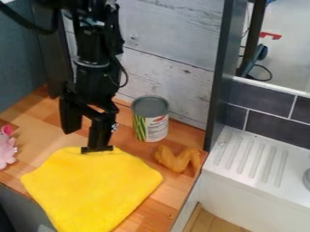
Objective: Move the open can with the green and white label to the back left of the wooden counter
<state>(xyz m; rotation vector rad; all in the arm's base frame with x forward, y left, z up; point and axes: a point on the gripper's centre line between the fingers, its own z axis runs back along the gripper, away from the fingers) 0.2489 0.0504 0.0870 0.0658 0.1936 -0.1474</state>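
Camera view: open gripper (84, 141) at the far edge of the yellow cloth (91, 188)

You see the black arm (95, 52) come in from the top, left of centre, with the gripper hanging down over the wooden table (37, 121). Its jaws are spread apart, with bare wood visible between them and nothing gripped. The tip of the right-hand one in your picture sits right at the cloth's far edge; you cannot tell whether it presses on the fabric or is just above it. The other is up and to the left, past that edge.

The cloth lies spread nearly flat on the near part of the table, one corner pointing right and its lower end running to the bottom of your picture.

Just right of the gripper you have an upright can (151, 127) with a grey top and a green-and-white label, standing near the pale wood-plank wall (169, 34). A golden-brown toy chicken wing (176, 159) lies nearer to you, between the can and the cloth's right corner. At the left edge is a pink plush toy (6, 150), partly cut off. On the right, past the dark post (219, 74), you find a white ridged drainboard (249, 159) below dark tiles (272, 122).
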